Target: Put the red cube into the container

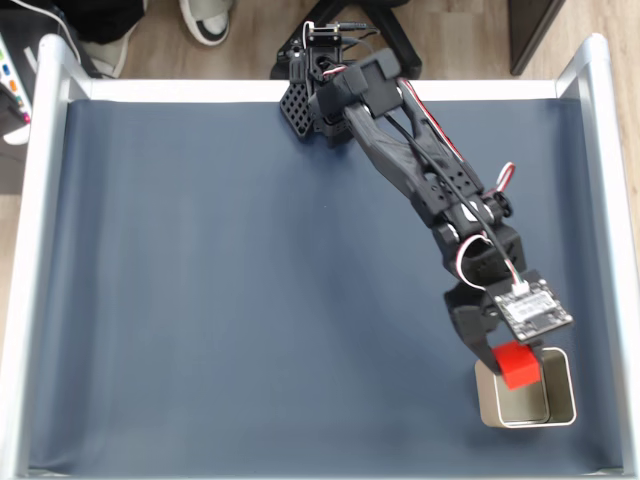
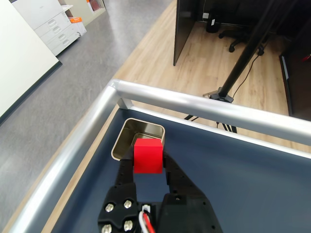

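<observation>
Tool pinching the red cube (both fingers touching), held over the container rim

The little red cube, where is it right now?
The small bright red cube is pinched in the black gripper, at the silver metal tin's top-left rim, bottom right in the fixed view.

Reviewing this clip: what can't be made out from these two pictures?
- Container floor: near part hidden by the red cube in the wrist view; part hidden under the cube in the fixed view.
- Gripper fingertips: covered by the cube in the wrist view, partly by the cube in the fixed view.
- Cube's height above the container: unclear in both.
</observation>
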`<state>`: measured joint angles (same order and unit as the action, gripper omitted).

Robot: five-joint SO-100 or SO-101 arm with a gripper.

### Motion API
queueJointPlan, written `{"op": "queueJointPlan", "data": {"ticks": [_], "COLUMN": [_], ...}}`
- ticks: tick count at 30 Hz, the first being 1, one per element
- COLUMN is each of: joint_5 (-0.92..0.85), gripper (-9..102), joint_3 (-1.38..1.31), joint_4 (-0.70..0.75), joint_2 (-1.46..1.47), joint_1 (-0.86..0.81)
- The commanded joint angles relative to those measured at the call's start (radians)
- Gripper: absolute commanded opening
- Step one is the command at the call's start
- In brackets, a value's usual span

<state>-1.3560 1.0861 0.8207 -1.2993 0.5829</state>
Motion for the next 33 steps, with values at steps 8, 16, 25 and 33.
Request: {"op": "queueJointPlan", "data": {"ticks": [8, 16, 25, 33], "joint_5": [0.015, 0.015, 0.031, 0.041], "gripper": [0, 0, 0, 0], "joint_3": [-0.305, -0.35, -0.396, -0.4], "joint_4": [0.009, 0.009, 0.006, 0.009], "joint_2": [0.19, 0.259, 0.31, 0.314], "joint_1": [0.021, 0.04, 0.044, 0.04]}}
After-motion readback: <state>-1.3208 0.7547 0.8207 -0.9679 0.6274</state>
